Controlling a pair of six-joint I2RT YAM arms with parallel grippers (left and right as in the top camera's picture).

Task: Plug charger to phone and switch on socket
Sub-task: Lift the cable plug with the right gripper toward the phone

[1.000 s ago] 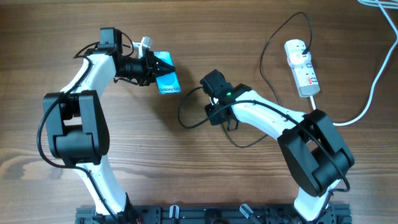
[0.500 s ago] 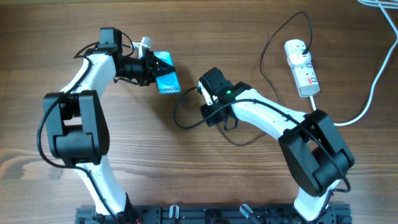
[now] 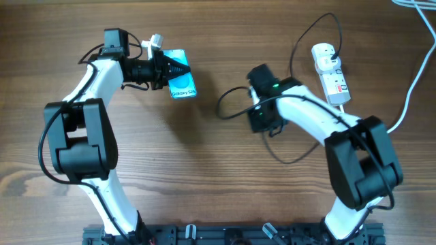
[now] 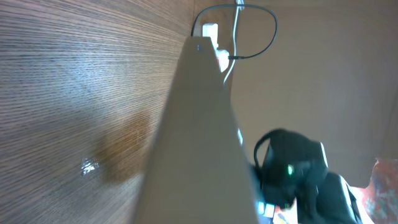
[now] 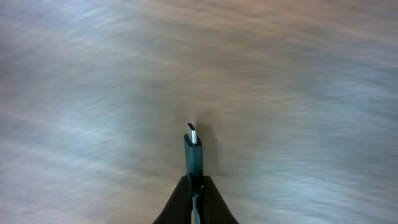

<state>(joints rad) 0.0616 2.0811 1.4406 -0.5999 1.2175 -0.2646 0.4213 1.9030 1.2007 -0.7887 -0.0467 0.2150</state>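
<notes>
In the overhead view my left gripper (image 3: pixel 169 71) is shut on the phone (image 3: pixel 182 86), whose teal screen faces up at the back left. The phone's edge (image 4: pixel 199 137) fills the left wrist view and hides that gripper's fingers. My right gripper (image 3: pixel 261 120) is shut on the charger's small black plug tip (image 5: pixel 193 148), which sticks out from between the fingers (image 5: pixel 184 194). The thin black charger cable (image 3: pixel 225 107) loops left of that gripper and runs back to the white socket (image 3: pixel 331 75) at the back right.
The socket's thick white cord (image 3: pixel 407 102) curves off to the right edge. Slack charger cable (image 3: pixel 286 155) lies in front of the right arm. Bare wood separates the phone from the plug. The right wrist view is blurred by motion.
My right gripper has closed on the plug tip and carried it right, dragging the cable loop along. The left arm has shifted the phone slightly back and left.
</notes>
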